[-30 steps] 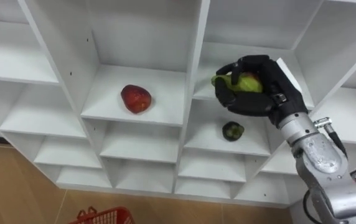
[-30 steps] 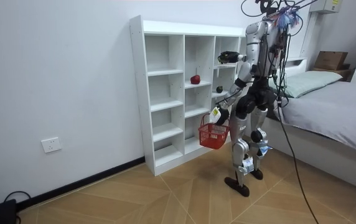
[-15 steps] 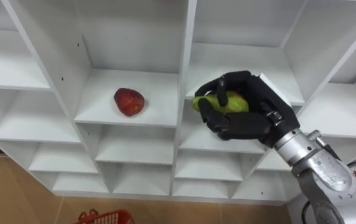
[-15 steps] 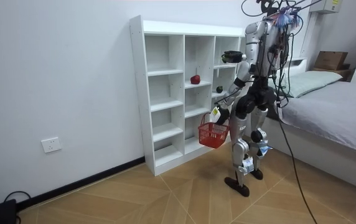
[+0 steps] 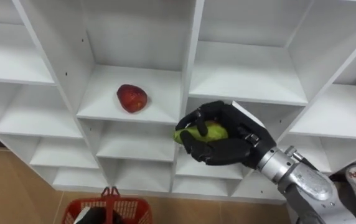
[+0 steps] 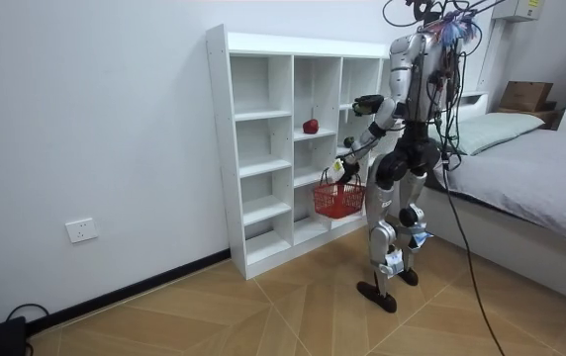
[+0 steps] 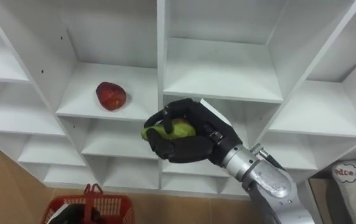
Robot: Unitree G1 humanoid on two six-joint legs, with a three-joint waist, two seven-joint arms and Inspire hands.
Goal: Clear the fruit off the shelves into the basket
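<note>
Left eye view: right hand (image 5: 231, 144) curled round a green fruit (image 5: 201, 132). Dark fingers (image 5: 204, 113) clasp it above and below.

You see only a strip of the green fruit (image 5: 204, 132) under the curled fingers of the right hand (image 5: 231, 144). The red basket (image 5: 128, 206) is cut off by the eye view's lower edge. In the room view, the left hand (image 6: 339, 169) above it is too small to read.
</note>
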